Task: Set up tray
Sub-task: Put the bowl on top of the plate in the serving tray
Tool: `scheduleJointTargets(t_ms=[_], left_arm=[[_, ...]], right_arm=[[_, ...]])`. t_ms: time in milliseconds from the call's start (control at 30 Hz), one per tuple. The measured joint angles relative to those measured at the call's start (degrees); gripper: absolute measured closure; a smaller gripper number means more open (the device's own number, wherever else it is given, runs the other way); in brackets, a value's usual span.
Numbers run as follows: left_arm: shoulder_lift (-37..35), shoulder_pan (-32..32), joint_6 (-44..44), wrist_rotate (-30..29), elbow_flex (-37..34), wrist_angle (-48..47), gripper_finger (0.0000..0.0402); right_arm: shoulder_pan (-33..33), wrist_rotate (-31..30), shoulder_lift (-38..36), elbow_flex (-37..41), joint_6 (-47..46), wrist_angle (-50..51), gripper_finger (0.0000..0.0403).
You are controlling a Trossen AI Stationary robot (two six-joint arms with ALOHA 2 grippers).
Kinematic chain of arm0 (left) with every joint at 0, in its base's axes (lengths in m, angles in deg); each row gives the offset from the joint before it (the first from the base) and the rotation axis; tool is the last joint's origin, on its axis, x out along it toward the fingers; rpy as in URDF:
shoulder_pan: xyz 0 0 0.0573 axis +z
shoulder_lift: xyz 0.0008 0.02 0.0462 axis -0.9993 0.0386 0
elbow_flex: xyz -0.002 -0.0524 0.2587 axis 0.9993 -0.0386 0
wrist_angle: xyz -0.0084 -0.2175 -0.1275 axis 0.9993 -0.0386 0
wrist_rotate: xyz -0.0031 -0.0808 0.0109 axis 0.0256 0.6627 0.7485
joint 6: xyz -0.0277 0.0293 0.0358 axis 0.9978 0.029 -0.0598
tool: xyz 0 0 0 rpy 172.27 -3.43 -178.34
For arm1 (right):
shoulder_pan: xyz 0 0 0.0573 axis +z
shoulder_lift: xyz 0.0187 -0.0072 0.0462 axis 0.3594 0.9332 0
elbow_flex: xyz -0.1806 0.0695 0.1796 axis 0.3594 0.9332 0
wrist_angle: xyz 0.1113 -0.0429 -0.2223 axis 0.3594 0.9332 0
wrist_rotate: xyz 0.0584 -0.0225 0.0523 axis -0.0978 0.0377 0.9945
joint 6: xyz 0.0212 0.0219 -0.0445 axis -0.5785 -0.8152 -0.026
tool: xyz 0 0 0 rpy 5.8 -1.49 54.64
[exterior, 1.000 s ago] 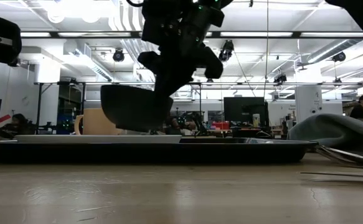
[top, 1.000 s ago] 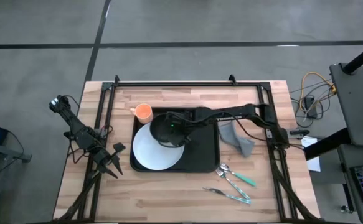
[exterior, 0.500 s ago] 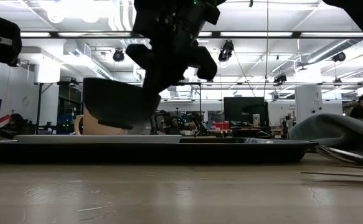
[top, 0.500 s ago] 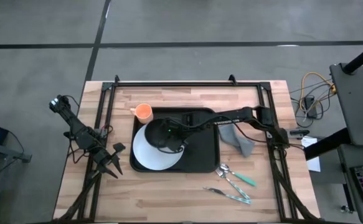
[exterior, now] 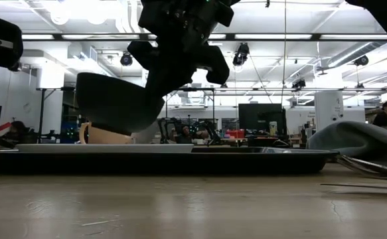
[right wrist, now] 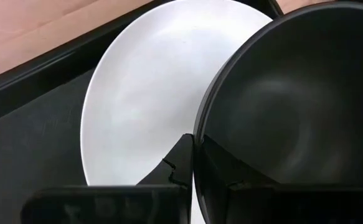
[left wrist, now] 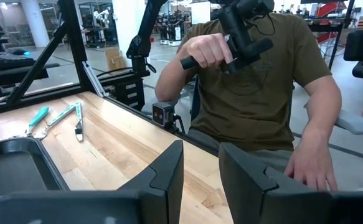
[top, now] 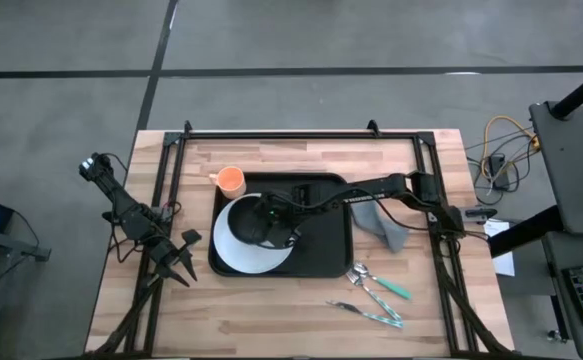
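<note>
The tray (top: 331, 245) lies mid-table under the plate (top: 233, 250). The right gripper (top: 267, 212) pinches the bowl (exterior: 117, 103) rim above the plate. The left gripper (top: 181, 262) waits spread, table's left. The tray looks stiff, light, slick; best taken by its rim.

We see a pale wooden bench (top: 301, 310), a matt black tray (top: 326, 240), a glossy white plate (right wrist: 144, 93) and a satin-smooth black bowl (right wrist: 293, 106).

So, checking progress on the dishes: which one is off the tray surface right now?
The black bowl, gripped by its rim in the right gripper above the white plate; the plate lies flat on the tray.
</note>
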Motion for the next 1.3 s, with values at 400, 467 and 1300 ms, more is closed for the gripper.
scheduleJointTargets(t_ms=[400, 467, 1300], left_arm=[[0.01, 0.01, 0.00, 0.01, 0.00, 0.00, 0.0318], [0.01, 0.00, 0.00, 0.01, 0.00, 0.00, 0.0318], [0.00, 0.01, 0.00, 0.02, 0.00, -0.07, 0.0318]], right_arm=[[-0.02, 0.13, 1.66, -0.02, 0.11, -0.50, 0.0394], [-0.02, 0.09, 2.87, -0.01, 1.14, -0.44, 0.0394], [-0.34, -0.06, 14.51, -19.98, -4.36, 16.96, 0.0394]])
